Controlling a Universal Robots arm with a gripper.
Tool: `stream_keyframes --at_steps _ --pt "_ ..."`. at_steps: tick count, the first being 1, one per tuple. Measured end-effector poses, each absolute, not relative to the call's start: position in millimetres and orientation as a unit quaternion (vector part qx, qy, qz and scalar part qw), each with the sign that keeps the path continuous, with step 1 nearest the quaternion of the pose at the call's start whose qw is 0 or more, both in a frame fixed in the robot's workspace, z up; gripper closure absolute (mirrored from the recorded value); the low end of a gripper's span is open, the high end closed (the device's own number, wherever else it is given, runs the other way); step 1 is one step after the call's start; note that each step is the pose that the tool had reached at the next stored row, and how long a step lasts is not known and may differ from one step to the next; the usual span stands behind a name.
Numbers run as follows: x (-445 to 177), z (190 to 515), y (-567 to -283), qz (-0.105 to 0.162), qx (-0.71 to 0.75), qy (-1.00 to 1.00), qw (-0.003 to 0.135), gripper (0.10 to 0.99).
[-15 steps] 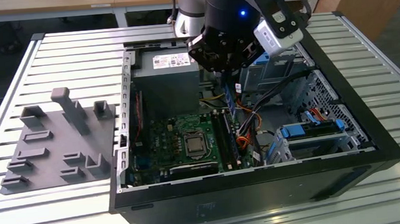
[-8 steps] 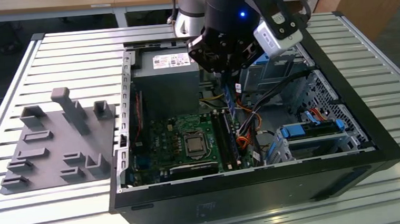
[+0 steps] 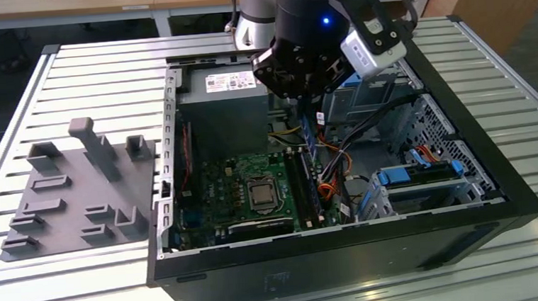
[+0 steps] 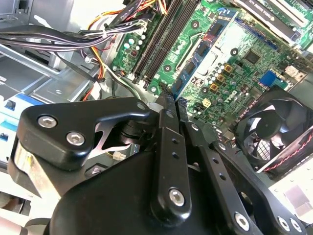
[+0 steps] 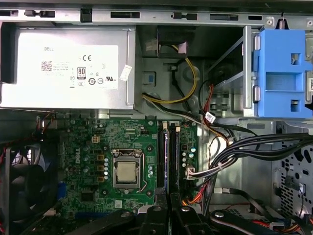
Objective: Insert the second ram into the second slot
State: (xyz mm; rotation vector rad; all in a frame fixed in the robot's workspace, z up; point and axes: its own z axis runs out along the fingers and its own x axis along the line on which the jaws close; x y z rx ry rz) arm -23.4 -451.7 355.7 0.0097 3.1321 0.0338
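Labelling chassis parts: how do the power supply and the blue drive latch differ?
The power supply is a grey metal box with a white label; the blue drive latch is bright plastic with square cut-outs. The power supply is far wider than the blue drive latch. Both sit inside the case.

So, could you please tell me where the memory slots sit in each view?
Exterior view: memory slots, on the exterior view's right of the CPU socket.
First wrist view: a dark pair between the CPU socket and the black cable bundle.
Second wrist view: long dark strips just beyond the gripper.
Shared landmark: the black cable bundle beside the slots.
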Motion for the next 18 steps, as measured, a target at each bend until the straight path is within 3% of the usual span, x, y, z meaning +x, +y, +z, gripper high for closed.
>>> stream_keyframes --at_steps 18 --pt "-23.4 348.0 -451.7 0.011 0.003 1.000 0.004 0.949"
